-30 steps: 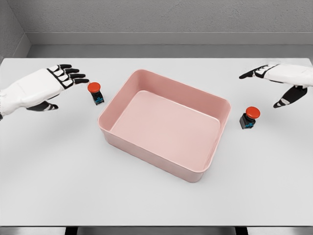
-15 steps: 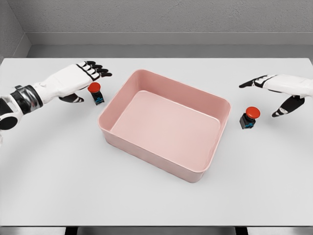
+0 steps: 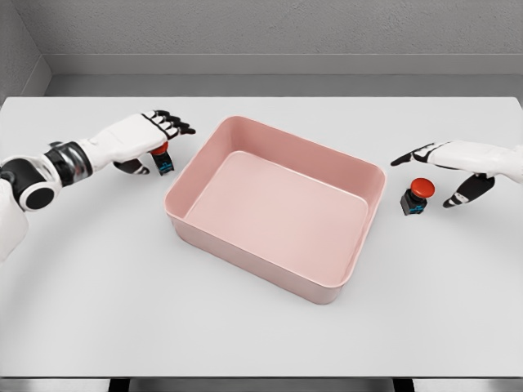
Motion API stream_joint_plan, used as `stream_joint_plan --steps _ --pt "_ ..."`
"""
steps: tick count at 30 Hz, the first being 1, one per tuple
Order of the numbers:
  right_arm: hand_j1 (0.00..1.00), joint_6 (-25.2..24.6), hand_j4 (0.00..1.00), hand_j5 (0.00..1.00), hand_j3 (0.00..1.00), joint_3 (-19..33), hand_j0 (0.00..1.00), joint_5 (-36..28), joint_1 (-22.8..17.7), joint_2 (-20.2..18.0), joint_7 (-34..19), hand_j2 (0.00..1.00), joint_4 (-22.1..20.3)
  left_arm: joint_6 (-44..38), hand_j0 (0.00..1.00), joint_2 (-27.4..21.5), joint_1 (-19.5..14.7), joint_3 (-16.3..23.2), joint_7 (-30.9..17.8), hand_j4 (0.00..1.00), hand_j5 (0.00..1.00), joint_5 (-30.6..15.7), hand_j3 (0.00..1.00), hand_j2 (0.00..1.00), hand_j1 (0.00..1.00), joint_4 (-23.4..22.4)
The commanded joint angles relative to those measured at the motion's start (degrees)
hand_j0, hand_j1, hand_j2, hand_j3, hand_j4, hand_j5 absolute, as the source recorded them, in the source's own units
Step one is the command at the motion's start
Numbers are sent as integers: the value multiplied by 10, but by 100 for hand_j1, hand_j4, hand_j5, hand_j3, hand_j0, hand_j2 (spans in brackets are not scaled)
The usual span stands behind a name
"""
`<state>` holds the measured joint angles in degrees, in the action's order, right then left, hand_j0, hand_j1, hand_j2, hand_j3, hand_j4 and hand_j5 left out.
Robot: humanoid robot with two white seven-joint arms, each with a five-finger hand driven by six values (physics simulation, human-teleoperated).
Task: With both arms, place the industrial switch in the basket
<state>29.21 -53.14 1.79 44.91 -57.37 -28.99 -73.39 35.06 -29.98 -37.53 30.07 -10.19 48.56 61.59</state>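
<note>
Room: grey textured back wall [image 3: 270,24] with a darker strip along its foot; a grey side wall shows at the far left.
Surface: a flat white table [image 3: 106,302] filling most of the view; its near edge runs along the bottom, with dark gaps below it.
Left hand [image 3: 145,137]: the arm comes in from the left edge, white with a black band at the wrist; the palm hangs over the left switch; the dark fingers [image 3: 173,125] are stretched out towards the basket and the thumb drops beside the switch; released, grasping nothing as far as this angle lets me judge.
Left switch [image 3: 162,159]: red button on a small dark body, upright on the table, just beside the basket's left corner; partly hidden under the hand.
Basket [image 3: 184,219]: pink rectangular tub, turned at an angle, in the middle of the table; nothing inside.
Right switch [image 3: 416,196]: red button on a dark body, on the table just right of the basket; tilted a little.
Right hand [image 3: 458,163]: enters from the right edge; fingers above the switch and thumb to its right; spread, not touching it.
</note>
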Motion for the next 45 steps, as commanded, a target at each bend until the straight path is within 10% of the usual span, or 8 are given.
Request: stream_joint_plan --steps 1,12,16,30,45 --pt "87 0 87 87 87 1 87 0 1 2 1 87 6 -1 100 2 0 3 1 100 100 -3 100 100 100 -2" --pt "78 1 78 78 78 0 78 7 -1 18 0 78 18 -1 78 -3 0 2 2 78 78 -4 78 78 78 -15" --pt "77 1 77 77 77 0 77 7 -1 18 -7 77 18 -1 55 -4 0 2 3 55 55 -5 55 55 55 -15" --pt "77 4 77 77 77 -1 77 8 -12 18 -7 77 18 -1 38 -13 -6 2 3 38 38 -14 38 38 38 -5" --pt "72 5 72 72 72 -6 72 8 -13 19 -8 72 17 -1 35 -84 -3 2 1 35 35 -110 35 35 35 118"
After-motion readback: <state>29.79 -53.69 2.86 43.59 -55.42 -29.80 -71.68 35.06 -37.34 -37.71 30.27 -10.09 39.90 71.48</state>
